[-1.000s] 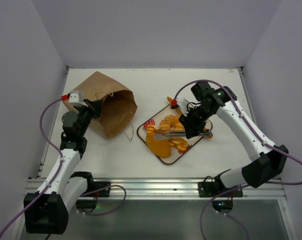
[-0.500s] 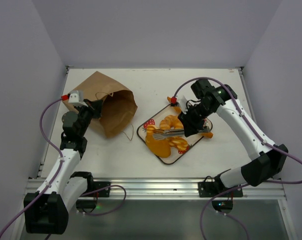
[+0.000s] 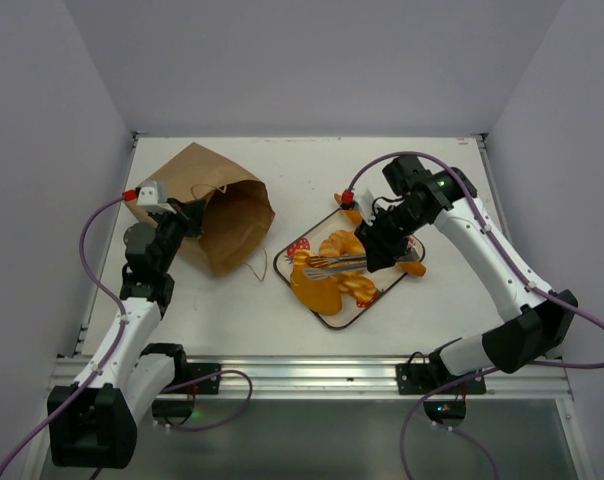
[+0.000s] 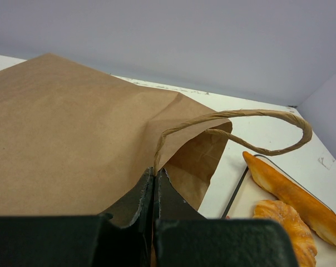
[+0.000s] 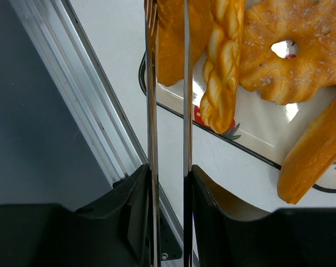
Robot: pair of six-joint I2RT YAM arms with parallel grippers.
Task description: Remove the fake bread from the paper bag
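The white table [image 3: 282, 320] runs from the metal rail [image 3: 302, 372] at 6 o'clock to the back wall at 12 o'clock. Two things rest directly on it. The brown paper bag [image 3: 227, 215] lies on its side at about 10 o'clock from the table's centre. Its mouth faces 4 o'clock, and one twisted handle [image 3: 254, 268] trails onto the bare surface. The strawberry-printed tray [image 3: 294, 250] sits flat at 3 o'clock from the bag, near but apart, turned cornerwise. A baguette [image 4: 285, 192] reaches past the tray's 12 o'clock corner; whether its tip touches the table cannot be told.
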